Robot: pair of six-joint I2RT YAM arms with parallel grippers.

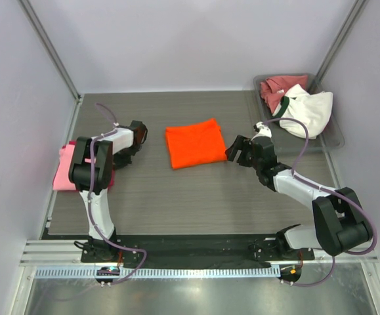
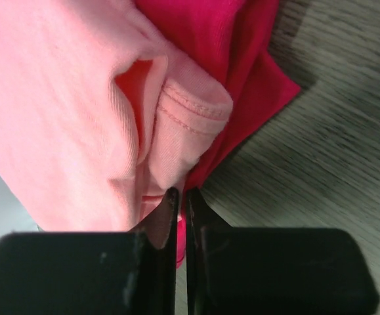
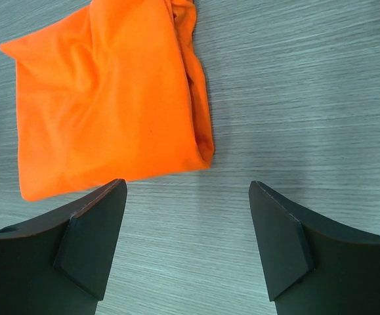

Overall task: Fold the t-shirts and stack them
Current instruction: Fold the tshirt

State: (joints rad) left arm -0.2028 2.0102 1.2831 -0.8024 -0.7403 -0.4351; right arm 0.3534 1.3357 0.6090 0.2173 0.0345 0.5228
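Bright, even light falls from above on the table (image 1: 196, 197) in the top view, leaving only faint, soft-edged shadows close under the arms and a pale sheen on the metal sill (image 1: 190, 295) at the near edge. In the left wrist view the pink t-shirt (image 2: 58, 118) lies very close and slightly soft, its left side almost washed out, while the left gripper (image 2: 181, 192) reads as flat black. The right wrist view is crisp, with sharp table grain, a strongly saturated orange t-shirt (image 3: 104, 98) and a dim patch at the left edge.
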